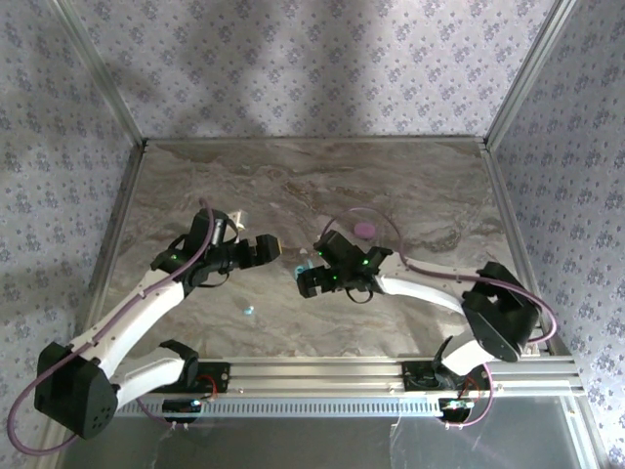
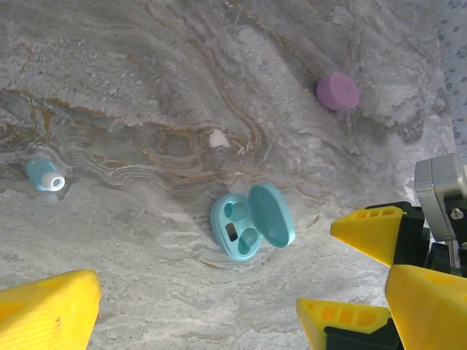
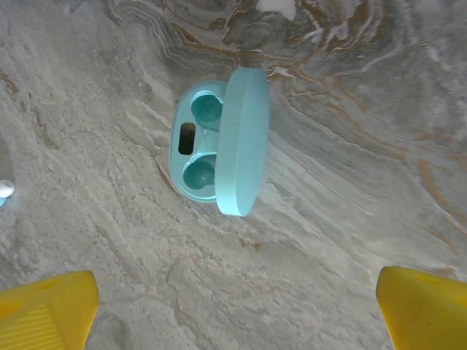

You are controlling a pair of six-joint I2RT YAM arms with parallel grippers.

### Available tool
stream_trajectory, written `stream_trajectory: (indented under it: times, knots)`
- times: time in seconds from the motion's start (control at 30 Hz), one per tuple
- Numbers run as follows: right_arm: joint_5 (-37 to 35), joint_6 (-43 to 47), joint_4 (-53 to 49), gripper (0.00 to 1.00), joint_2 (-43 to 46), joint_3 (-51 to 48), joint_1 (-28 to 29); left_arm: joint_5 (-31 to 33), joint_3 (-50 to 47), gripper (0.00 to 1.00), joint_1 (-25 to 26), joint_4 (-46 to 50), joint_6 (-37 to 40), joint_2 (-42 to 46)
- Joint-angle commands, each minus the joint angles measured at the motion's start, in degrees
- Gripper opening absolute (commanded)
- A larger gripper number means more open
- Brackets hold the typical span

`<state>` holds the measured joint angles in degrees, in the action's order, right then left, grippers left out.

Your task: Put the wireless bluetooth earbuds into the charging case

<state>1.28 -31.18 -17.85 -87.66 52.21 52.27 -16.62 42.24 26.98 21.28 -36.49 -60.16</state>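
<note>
The light blue charging case (image 2: 235, 227) lies open on the marble table, lid (image 2: 271, 214) flipped back and both sockets empty; it also shows in the right wrist view (image 3: 195, 142) and from above (image 1: 302, 267). One light blue earbud (image 2: 45, 173) lies loose nearer the arms' bases (image 1: 248, 310). A pale patch of marble shows just beyond the case. My left gripper (image 1: 262, 251) hovers open to the left of the case, holding nothing. My right gripper (image 1: 314, 264) stands open over the case's right side, also holding nothing. Its yellow fingers (image 2: 368, 232) show in the left wrist view.
A shut pink oval pod (image 1: 364, 231) sits behind the right gripper, also in the left wrist view (image 2: 337, 91). Patterned walls close in the table (image 1: 293, 186) at the back and both sides. An aluminium rail (image 1: 322, 371) runs along the near edge.
</note>
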Motion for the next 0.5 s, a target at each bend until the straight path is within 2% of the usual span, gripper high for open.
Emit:
stream_trajectory:
  times: [0.0,0.13,0.2,0.37,0.47]
  knots:
    - [-0.8,0.4,2.4,1.0,-3.1,1.5,0.7,0.3,-1.8,1.0,-0.6,-3.6,-0.3,-0.9]
    - [-1.3,-0.2,4.1,1.0,-5.9,2.1,0.8,0.7,-3.0,1.0,-1.4,-4.3,-1.5,-2.0]
    - [-2.4,0.0,2.8,1.0,-7.6,3.6,0.5,0.8,-3.8,1.0,-2.2,-4.9,-2.2,-2.1]
    - [0.8,1.8,0.4,0.98,-12.4,7.6,-1.9,-0.2,-5.8,1.0,-4.0,-6.9,-3.3,-1.8]
    - [-0.8,2.8,-1.5,0.96,-13.8,9.2,-1.9,-0.6,-6.3,1.0,-4.5,-7.2,-3.2,-1.8]
